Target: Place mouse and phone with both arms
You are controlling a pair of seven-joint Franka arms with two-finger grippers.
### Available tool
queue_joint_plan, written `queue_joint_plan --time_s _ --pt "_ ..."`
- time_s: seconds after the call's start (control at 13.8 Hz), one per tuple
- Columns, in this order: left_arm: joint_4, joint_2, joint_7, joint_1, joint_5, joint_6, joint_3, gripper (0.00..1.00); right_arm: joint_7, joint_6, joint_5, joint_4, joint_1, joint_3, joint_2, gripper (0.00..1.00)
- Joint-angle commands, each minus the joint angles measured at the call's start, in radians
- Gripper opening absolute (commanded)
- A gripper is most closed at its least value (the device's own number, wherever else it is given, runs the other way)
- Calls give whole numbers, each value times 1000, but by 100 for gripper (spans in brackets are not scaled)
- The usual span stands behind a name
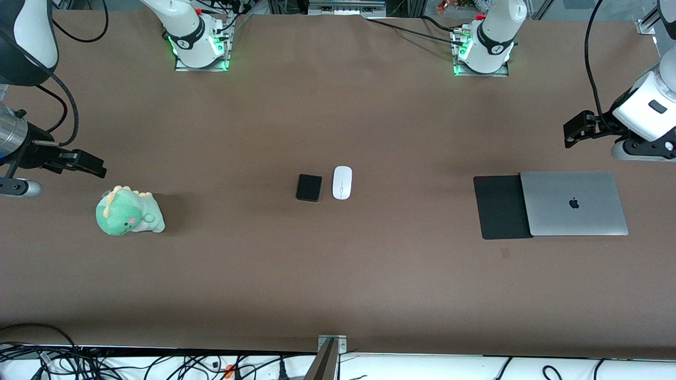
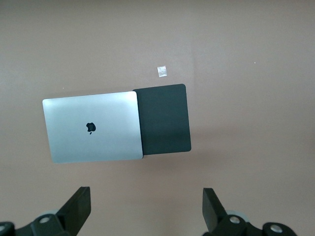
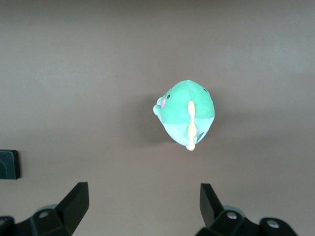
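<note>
The white oval mouse [image 1: 342, 182] lies in the middle of the table, with the small black phone [image 1: 309, 187] beside it toward the right arm's end. One edge of the phone [image 3: 9, 164] also shows in the right wrist view. My left gripper [image 1: 576, 132] hangs open and holds nothing over bare table at the left arm's end, close to the laptop; its fingers [image 2: 78, 206] stand wide apart. My right gripper [image 1: 90, 164] hangs open and holds nothing over the table at the right arm's end, close to the plush toy. Both grippers are well away from the mouse and phone.
A shut silver laptop [image 1: 574, 203] lies at the left arm's end, partly on a thin black mat [image 1: 501, 207]. A green plush dinosaur [image 1: 128, 211] sits at the right arm's end. A small scrap of tape [image 2: 162, 71] lies by the mat.
</note>
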Motion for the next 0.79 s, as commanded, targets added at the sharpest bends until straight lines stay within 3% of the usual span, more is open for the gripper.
queue_joint_plan --time_s 0.0,0.43,0.72 --pt "28 10 6 -4 -1 -24 0 100 16 -18 13 6 -2 10 -11 100" --pt "28 13 9 -4 -5 -35 0 100 16 -20 13 4 -2 10 -11 100" --pt "19 14 9 -16 -16 -133 -20 100 14 -31 11 1 1 16 -11 100"
